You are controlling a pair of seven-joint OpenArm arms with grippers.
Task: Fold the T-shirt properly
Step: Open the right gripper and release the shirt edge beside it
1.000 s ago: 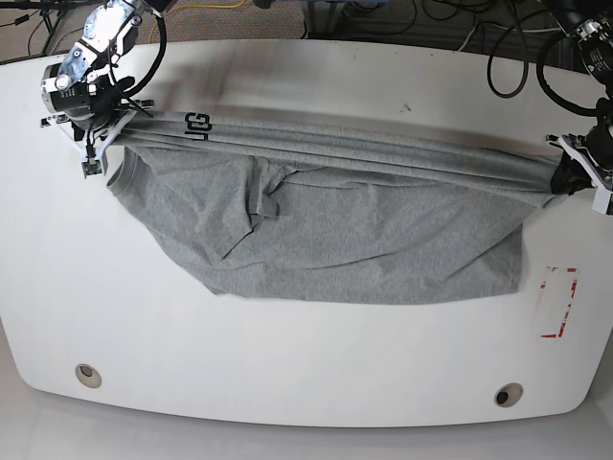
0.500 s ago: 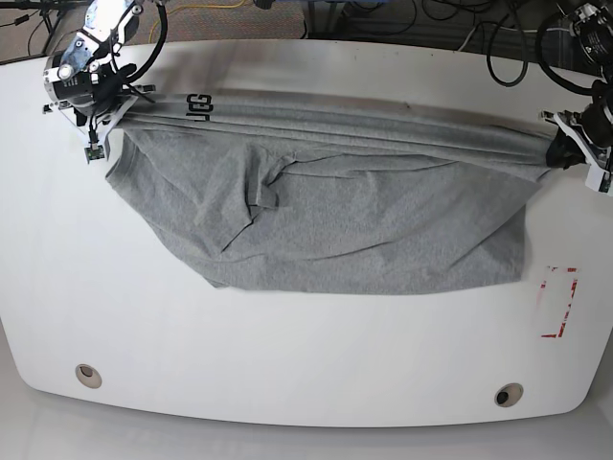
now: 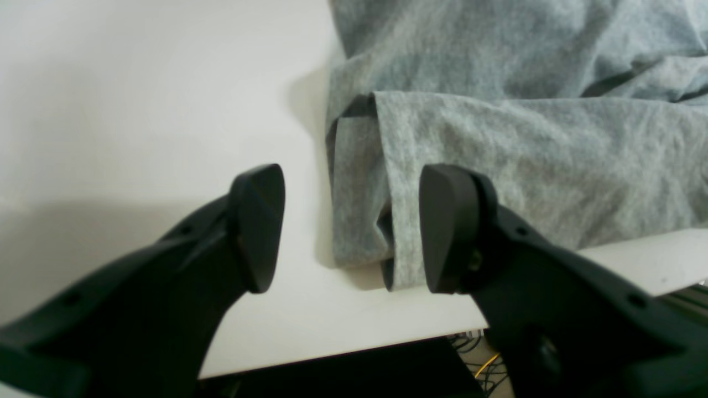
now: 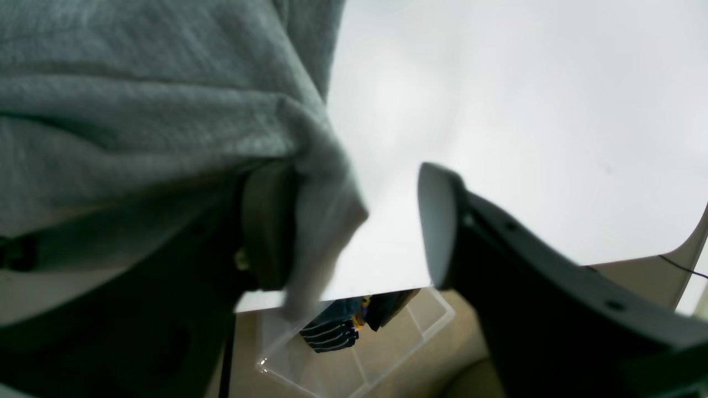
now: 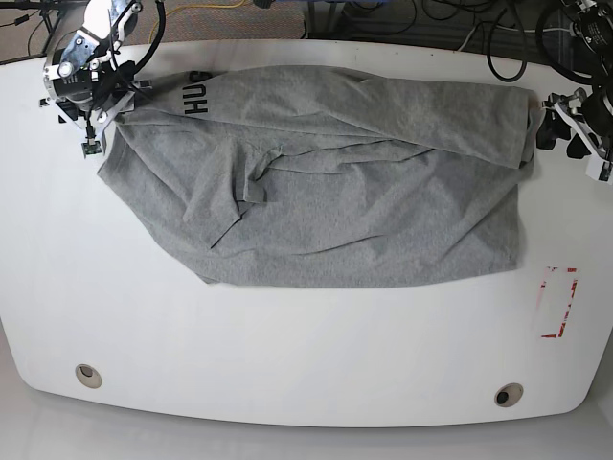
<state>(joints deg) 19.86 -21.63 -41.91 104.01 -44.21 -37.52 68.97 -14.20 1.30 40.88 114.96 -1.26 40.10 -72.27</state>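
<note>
Right gripper (image 5: 84,115) sits at the far left corner of the table (image 5: 306,364). Its jaws stand parted; in the right wrist view cloth drapes against 1 pad but is not pinched.

The T-shirt (image 5: 326,192) lies spread across the far half of the table, its dark lettering (image 5: 198,93) near the far left. Folds and wrinkles run through its left-centre. Judgement: light, soft and limp; it will sag and crease unless taken at 2 corners or along a hem and kept taut.

A red-outlined mark (image 5: 558,302) lies near right, clear of the cloth.

Left gripper (image 5: 573,126) is at the far right edge, jaws parted and empty, straddling the layered hem corner.
</note>
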